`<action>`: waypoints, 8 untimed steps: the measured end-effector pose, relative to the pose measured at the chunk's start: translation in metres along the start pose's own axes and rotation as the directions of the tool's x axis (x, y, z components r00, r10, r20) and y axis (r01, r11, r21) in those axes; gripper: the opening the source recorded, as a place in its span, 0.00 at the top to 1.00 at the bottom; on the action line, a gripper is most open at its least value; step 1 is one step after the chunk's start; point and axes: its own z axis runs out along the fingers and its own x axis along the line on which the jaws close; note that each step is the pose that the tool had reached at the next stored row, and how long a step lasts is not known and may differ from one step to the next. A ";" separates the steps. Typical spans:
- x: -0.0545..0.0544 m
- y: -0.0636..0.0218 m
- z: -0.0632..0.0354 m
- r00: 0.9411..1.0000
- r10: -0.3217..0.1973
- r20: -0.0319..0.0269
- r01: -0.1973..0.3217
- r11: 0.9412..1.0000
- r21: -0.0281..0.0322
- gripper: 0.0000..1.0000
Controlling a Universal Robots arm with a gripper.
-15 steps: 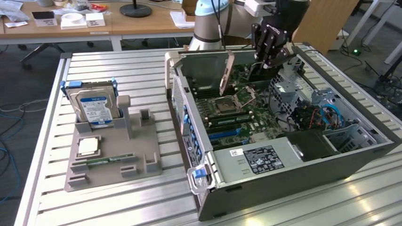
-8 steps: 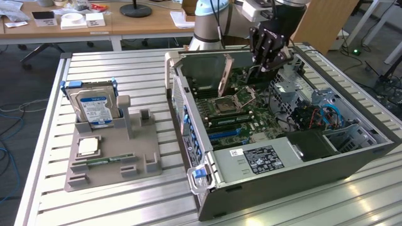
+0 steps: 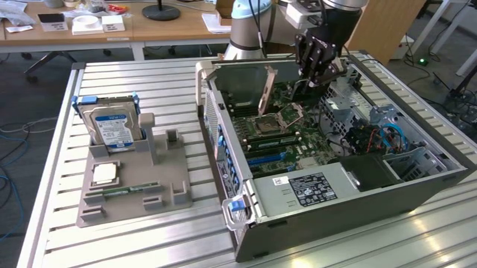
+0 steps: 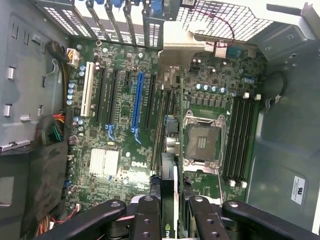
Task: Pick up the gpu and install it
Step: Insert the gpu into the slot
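Pincer: clamped on gpu, seen edge-on inside computer case; card's slot contact hidden.

The gpu is green and black, the motherboard green, the case grey.

My black gripper hangs inside the open grey computer case, thin green-and-black gpu card upright over the green motherboard.
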 end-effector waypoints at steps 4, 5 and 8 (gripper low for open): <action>0.002 0.0003 0.0006 1.000 -0.006 0.000 0.006 1.000 0.000 0.74; 0.003 0.0004 0.0007 1.000 -0.008 0.000 0.008 1.000 0.000 0.74; 0.005 0.0006 0.0017 1.000 -0.012 0.000 0.012 1.000 0.000 0.74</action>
